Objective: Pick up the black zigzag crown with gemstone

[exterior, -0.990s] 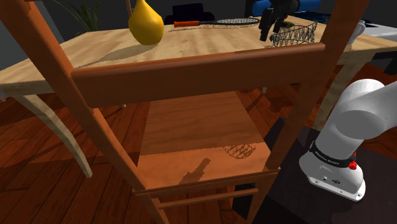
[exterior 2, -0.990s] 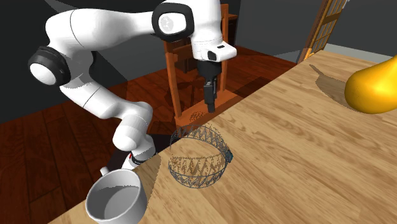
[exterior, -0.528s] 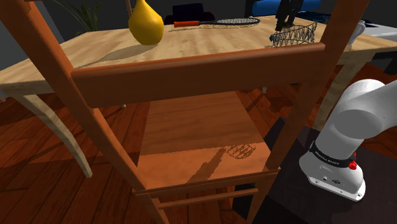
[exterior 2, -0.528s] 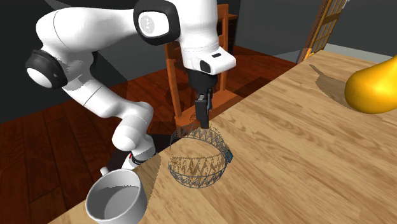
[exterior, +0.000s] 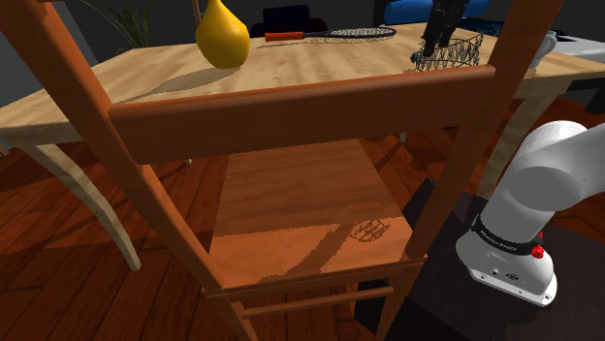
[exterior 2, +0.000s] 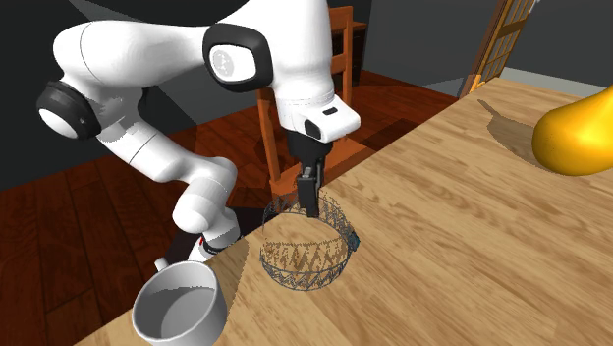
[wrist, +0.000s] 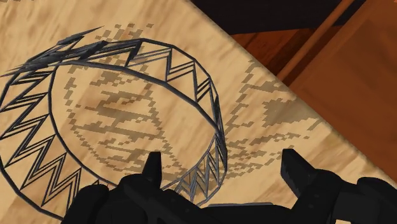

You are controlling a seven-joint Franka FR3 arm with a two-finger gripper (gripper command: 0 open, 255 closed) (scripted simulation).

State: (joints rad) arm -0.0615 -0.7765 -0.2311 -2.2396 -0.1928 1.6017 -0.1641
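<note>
The black zigzag crown (exterior 2: 300, 261) stands upright on the pale wooden worktop (exterior 2: 472, 246), close to the worktop's edge. It is an open wire ring of zigzag bands, with a small bluish stone (exterior 2: 354, 240) on the side of the crown toward the second exterior view's right.

The gripper (exterior 2: 309, 201) hangs straight above the crown's far rim, pointing down. In the wrist view the gripper (wrist: 222, 167) is spread wide and straddles the wall of the crown (wrist: 25, 159): one finger (wrist: 151, 164) is over the inside of the ring, the other (wrist: 294, 167) outside it over bare worktop (wrist: 267, 95). The crown's wall passes between them (neither finger seems to touch it), so nothing is clasped.

In the shoulder view the crown (exterior: 448, 53) shows with the gripper (exterior: 436, 31) at its top.

A yellow pear (exterior 2: 575, 133) lies well apart from the crown, toward the second exterior view's right. A white cup (exterior 2: 177, 305) stands near the crown, toward that view's lower left. A racket (exterior: 334, 34) lies beyond the crown in the shoulder view, between crown and pear (exterior: 223, 37). A wooden chair (exterior 2: 285, 128) stands just past the worktop's edge beside the crown.
</note>
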